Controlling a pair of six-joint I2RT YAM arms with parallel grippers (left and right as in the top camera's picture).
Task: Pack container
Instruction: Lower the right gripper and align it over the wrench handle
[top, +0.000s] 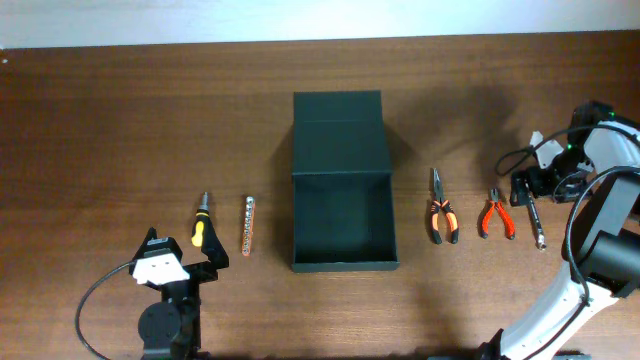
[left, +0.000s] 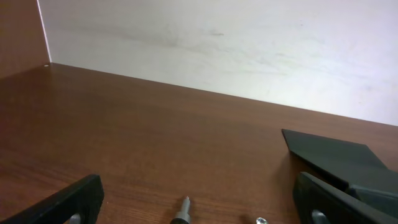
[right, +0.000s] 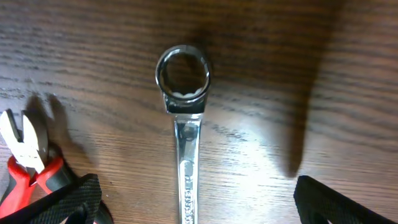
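The container, a dark green-black box, stands open mid-table with its flap lid folded back; its corner shows in the left wrist view. My left gripper is open at the near left, its fingers on either side of the screwdriver, whose tip points away. My right gripper hangs open above the silver ring wrench, its fingers standing wide on both sides of the shaft. Neither gripper holds anything.
A strip of bits lies right of the screwdriver. Orange-black pliers and red cutters lie between the container and the wrench; the cutters are close to my right gripper's left finger. A white wall stands behind the table.
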